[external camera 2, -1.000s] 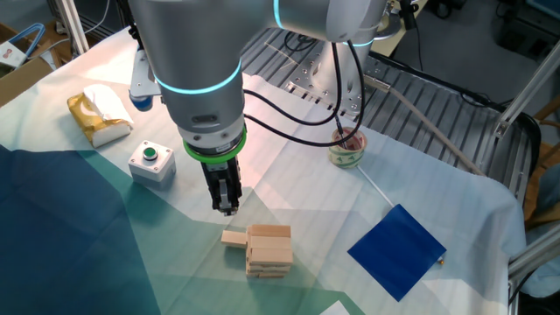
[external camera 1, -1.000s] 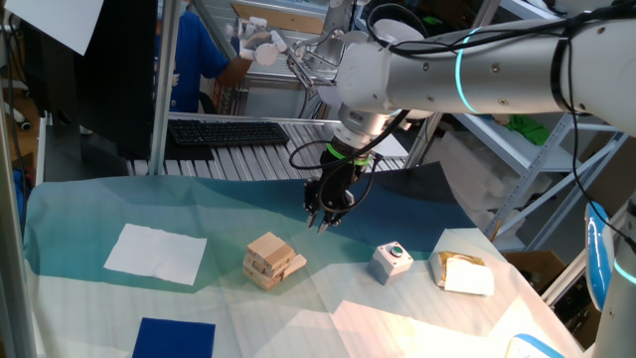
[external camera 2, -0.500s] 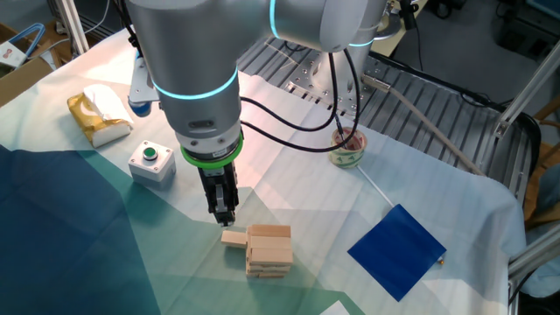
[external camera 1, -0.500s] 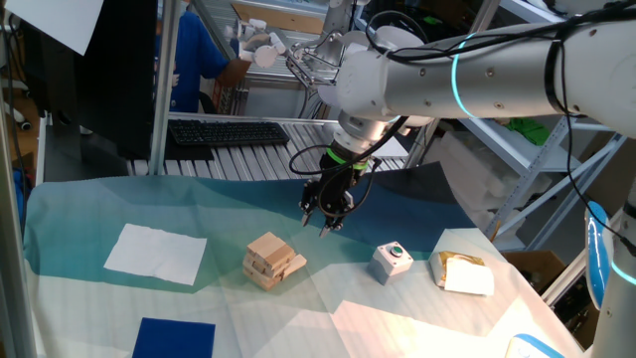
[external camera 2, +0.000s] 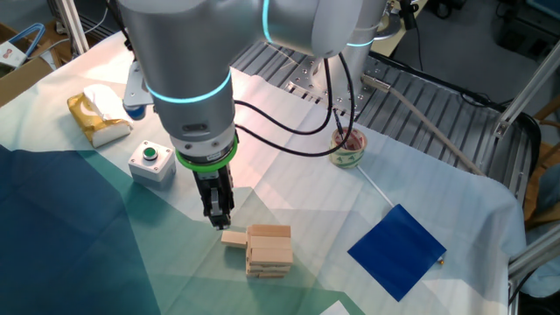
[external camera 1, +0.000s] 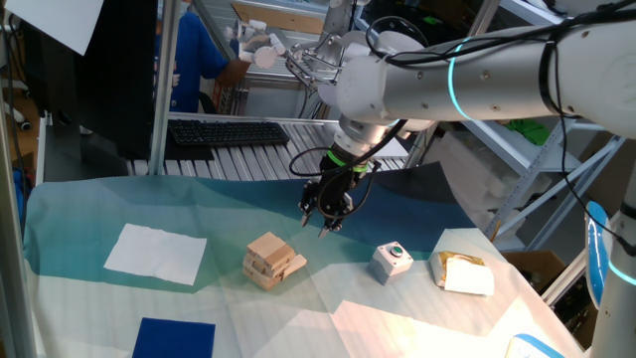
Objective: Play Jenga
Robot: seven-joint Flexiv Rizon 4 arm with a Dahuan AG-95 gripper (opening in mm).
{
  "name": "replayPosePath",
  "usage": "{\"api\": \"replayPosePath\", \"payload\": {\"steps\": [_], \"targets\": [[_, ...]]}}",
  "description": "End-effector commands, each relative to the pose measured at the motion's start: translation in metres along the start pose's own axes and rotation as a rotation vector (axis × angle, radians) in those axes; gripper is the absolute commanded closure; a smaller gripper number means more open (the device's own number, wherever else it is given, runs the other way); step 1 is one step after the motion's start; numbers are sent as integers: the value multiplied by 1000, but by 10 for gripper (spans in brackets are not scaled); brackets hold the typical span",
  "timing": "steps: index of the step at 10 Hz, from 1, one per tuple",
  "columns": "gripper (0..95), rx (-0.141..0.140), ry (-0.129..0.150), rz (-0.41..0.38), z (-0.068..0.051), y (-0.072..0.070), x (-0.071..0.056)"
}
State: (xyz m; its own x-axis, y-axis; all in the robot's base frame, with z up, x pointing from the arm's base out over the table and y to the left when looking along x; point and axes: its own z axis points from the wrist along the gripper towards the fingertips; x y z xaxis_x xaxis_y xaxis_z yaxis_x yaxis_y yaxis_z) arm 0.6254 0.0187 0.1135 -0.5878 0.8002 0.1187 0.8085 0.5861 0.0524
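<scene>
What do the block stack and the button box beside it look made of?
Jenga stack: looks like unfinished light wood, pale tan and matte, with square-cut edges. Button box: probably plastic, a smooth white casing with a glossy green button on top.

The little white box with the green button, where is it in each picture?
One fixed view: the white button box sits right of centre, between the Jenga stack and the tan packet.
The other fixed view: it sits at the left, below that packet.
Shared landmark: the Jenga stack.
</scene>
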Motion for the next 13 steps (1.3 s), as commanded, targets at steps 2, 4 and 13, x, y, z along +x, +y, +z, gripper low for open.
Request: {"api": "replayPosePath", "payload": {"steps": [2,4,13], "targets": [[760,-5,-9,4,-1,-2,0],[570,-4,-20,15,-1,-2,0],[570,0,-4,1,0,-3,-2]]}}
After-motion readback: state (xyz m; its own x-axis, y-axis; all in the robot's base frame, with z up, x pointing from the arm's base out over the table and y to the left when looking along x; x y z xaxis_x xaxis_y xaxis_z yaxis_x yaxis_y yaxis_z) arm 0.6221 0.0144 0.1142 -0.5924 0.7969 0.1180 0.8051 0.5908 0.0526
